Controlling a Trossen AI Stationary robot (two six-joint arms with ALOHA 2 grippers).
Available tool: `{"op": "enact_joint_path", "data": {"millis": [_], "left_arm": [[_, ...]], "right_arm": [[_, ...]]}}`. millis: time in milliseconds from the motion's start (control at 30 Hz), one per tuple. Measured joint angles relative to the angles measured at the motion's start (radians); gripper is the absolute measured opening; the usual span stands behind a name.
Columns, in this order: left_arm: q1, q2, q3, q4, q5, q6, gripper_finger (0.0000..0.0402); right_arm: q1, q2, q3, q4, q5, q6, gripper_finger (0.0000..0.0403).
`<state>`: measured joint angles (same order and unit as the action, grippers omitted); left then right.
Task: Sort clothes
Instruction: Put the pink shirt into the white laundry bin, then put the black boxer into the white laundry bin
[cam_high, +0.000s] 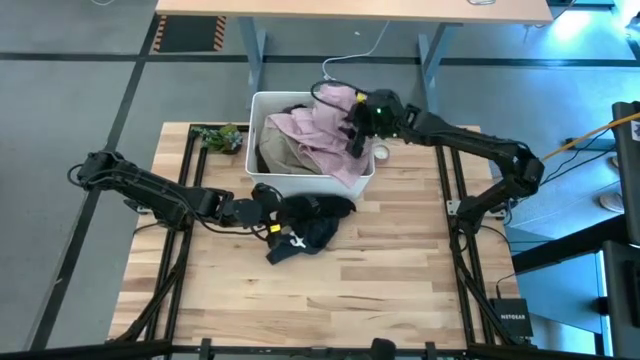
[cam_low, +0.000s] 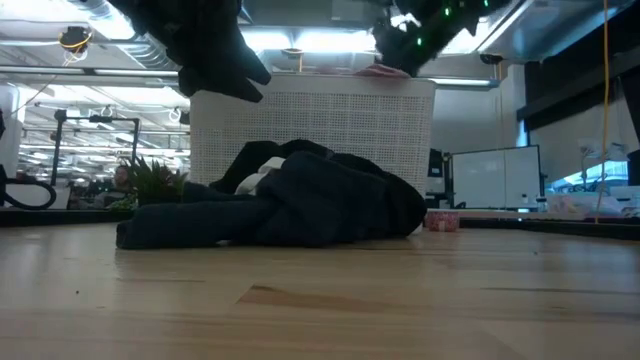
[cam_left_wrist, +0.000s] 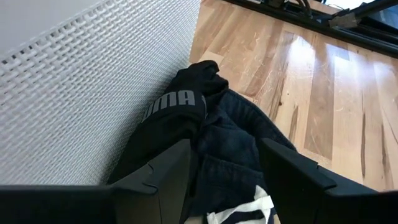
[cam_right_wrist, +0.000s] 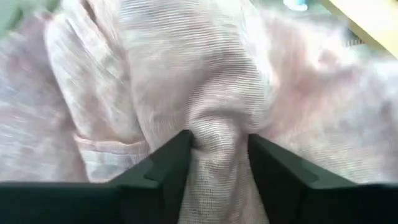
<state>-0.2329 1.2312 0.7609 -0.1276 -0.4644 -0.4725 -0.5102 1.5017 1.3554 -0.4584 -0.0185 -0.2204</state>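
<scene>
The right gripper (cam_high: 357, 128) reaches over the far right corner of the white perforated bin (cam_high: 268, 101), and its fingers (cam_right_wrist: 163, 163) stand apart with a bunched fold of the pale pink garment (cam_high: 322, 130) between them. Whether they press the fold cannot be told. The pink cloth fills the bin's top and drapes over its near rim; an olive-green garment (cam_high: 283, 152) lies under it inside.

The left gripper (cam_high: 268, 194) hovers low by the bin's near wall, fingers (cam_left_wrist: 168, 171) partly open and holding nothing, over the heap of black clothes (cam_high: 308, 222) lying on the wooden table (cam_high: 380, 280) against the bin (one piece bears a pale logo (cam_left_wrist: 172, 102)). A small green plant (cam_high: 220, 137) sits left of the bin.
</scene>
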Motion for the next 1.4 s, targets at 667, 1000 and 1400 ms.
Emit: {"op": "enact_joint_path", "data": {"millis": [667,1000,1400], "left_arm": [[0.0,0.0,0.0,-0.003,0.0,-0.022,0.0186],[0.0,0.0,0.0,-0.004,0.0,-0.026,0.0186],[0.002,0.0,0.0,0.001,0.0,-0.026,0.0186]], "right_arm": [[0.335,-0.204,0.123,-0.405,-0.023,0.025,0.0241],[0.656,-0.176,-0.325,0.124,0.078,-0.013,0.0241],[0.581,0.114,-0.403,0.357,0.281,-0.076,0.0241]]}}
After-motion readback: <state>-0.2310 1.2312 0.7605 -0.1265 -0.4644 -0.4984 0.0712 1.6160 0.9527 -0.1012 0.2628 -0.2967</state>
